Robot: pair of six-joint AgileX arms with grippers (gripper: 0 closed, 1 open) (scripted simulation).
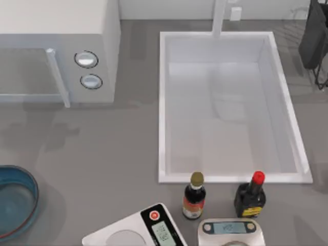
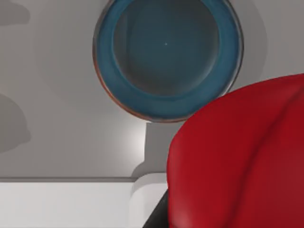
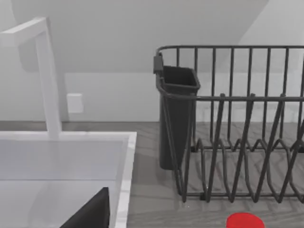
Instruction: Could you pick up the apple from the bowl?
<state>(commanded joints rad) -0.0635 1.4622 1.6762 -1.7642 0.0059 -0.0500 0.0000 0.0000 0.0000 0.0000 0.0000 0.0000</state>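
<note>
One apple (image 2: 242, 161) looms above the bare bowl (image 2: 114, 85); pincer state can't be told.

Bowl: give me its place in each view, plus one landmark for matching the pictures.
Top view: the bowl sits at the table's left edge, near the front, cut off by the frame.
Left wrist view: seen from above on the grey counter, empty, with the apple close to the camera.
Right wrist view: faces the sink and dish rack.
Shared landmark: the white sink, centre-right in the top view.
</note>
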